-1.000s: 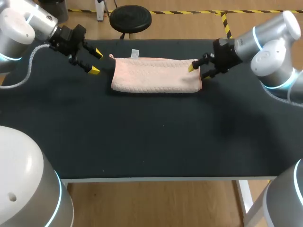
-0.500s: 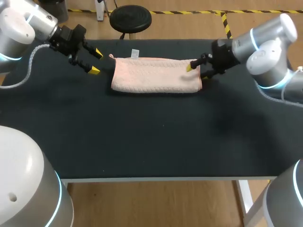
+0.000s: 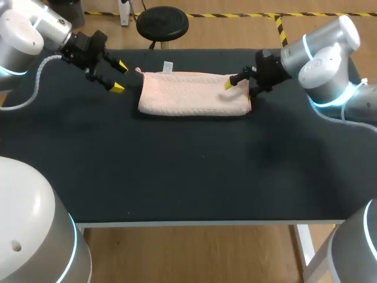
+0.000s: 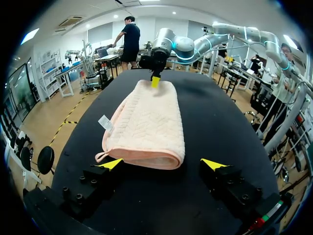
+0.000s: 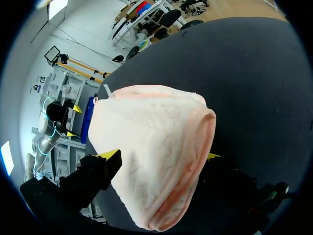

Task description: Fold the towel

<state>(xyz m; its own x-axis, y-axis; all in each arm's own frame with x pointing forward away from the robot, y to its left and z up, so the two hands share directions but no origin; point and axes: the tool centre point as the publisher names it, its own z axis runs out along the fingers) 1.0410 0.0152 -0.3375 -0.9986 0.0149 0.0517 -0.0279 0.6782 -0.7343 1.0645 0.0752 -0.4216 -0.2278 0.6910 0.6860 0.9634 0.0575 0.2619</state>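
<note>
A pale pink, textured cloth towel (image 3: 191,94) lies folded into a long band on the far half of the black table (image 3: 177,171), its length running across from left to right, with a small white tag (image 3: 168,66) sticking out at its far left corner. The head view shows the left gripper (image 3: 119,77) just beside the towel's left end, apart from the cloth, its two yellow-tipped fingers spread wide. The left wrist view adds what the head view cannot: the rounded fold of the towel's near end lies ahead of and between those open fingers without touching either, and a thin loop of cloth pokes out at the corner on the tag's side. At the towel's other end that view shows only one yellow tip of the other arm resting over the cloth. The head view likewise gives one tip above the towel's right end, the second finger lost at the edge. Only the right wrist view shows the right gripper (image 5: 160,155) whole: its fingers stand far apart with the towel's right end bulging between them, one tip overlapping the cloth, the other peeking out beside the fold, not closed on it.
</note>
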